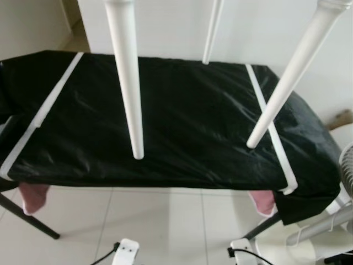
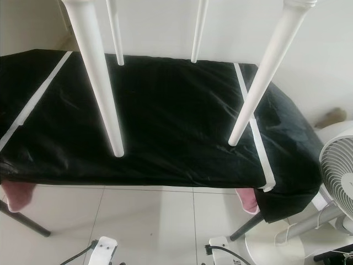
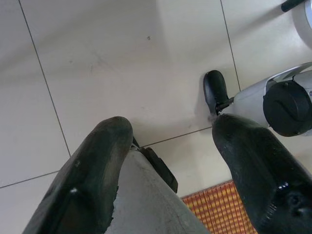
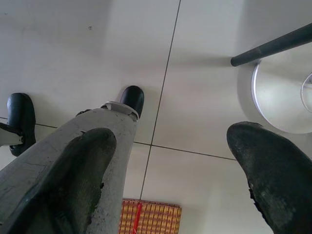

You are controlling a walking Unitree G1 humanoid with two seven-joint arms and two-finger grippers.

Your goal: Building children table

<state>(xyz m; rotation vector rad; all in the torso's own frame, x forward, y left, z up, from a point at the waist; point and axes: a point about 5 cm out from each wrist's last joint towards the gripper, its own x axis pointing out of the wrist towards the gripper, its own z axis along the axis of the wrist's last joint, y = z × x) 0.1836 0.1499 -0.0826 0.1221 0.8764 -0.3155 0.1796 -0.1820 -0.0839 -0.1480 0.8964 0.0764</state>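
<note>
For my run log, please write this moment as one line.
white table legs stand on black-covered table | left gripper open over floor tiles | right gripper open | fan beside table

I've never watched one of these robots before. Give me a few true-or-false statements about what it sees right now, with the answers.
1. White table legs stand on the black-covered table. True.
2. The covered table carries red tape strips. False: the tape strips are white.
3. A fan stands at the robot's right. True.
4. The left gripper is clamped shut. False: its fingers are apart, over floor tiles.
5. The right gripper is open. True.
</note>
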